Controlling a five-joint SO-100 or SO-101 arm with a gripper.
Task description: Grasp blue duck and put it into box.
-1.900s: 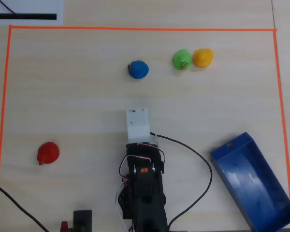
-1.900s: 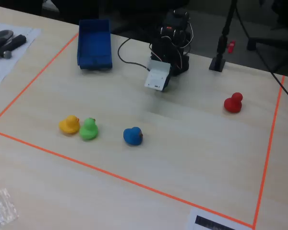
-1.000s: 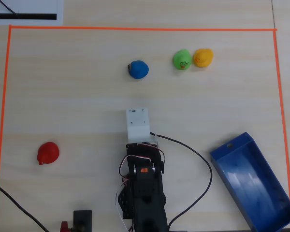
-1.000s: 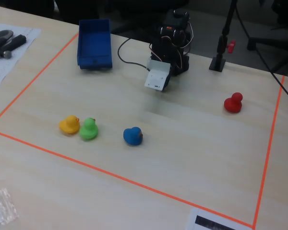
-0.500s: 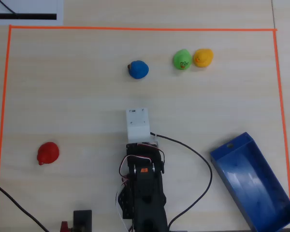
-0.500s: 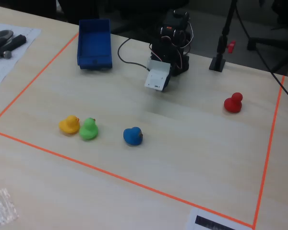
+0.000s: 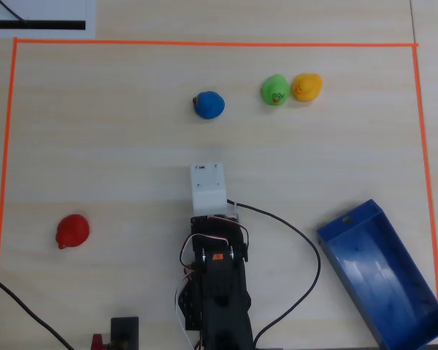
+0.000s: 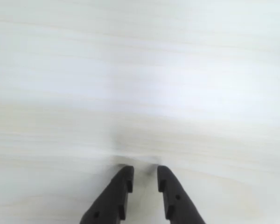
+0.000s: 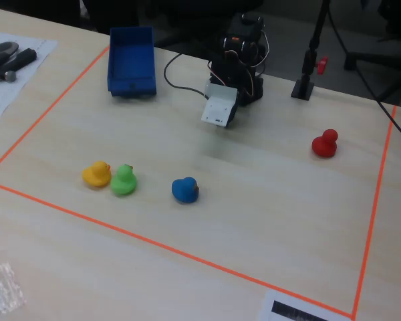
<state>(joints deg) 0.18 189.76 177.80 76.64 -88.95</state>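
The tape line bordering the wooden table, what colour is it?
Orange; the thin tape border shows best in the overhead view.

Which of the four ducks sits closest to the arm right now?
The blue duck, almost straight ahead of the arm. The green duck, yellow duck and red duck lie farther off.

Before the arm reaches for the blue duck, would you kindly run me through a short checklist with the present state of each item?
1. Blue duck free on the table, apart from the green duck: ok.
2. Gripper holds nothing; only bare table shows between its fingers: ok.
3. Jaws wide enough for the duck: not ok, only a narrow gap shows in the wrist view.
4. Duck visible in the wrist view: not ok.
5. Box empty: ok.
6. Cable clear of the box: cannot tell.
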